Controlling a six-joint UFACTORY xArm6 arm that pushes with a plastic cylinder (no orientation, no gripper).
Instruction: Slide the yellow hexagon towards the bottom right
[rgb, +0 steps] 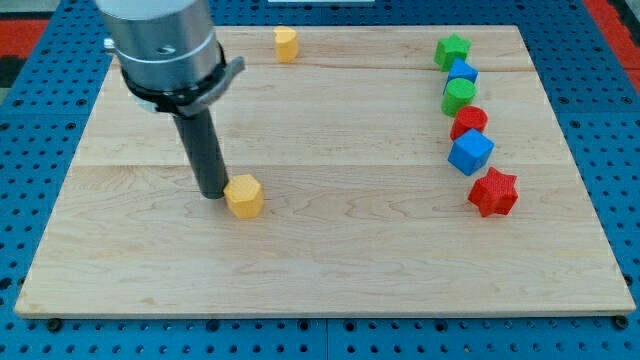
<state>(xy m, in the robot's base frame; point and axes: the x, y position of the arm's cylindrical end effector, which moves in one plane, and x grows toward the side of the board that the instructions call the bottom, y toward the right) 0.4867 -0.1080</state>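
Observation:
The yellow hexagon (244, 196) lies left of the board's middle. My tip (213, 193) stands on the board right against the hexagon's left side, touching or nearly touching it. The dark rod rises from there to the grey arm body at the view's top left. A second yellow block (286, 43) sits near the board's top edge, its shape unclear.
A column of blocks stands at the view's right: green star (452, 50), blue block (462, 73), green cylinder (459, 96), red block (469, 122), blue cube (470, 152), red star (493, 192). The wooden board (330, 270) lies on a blue pegboard.

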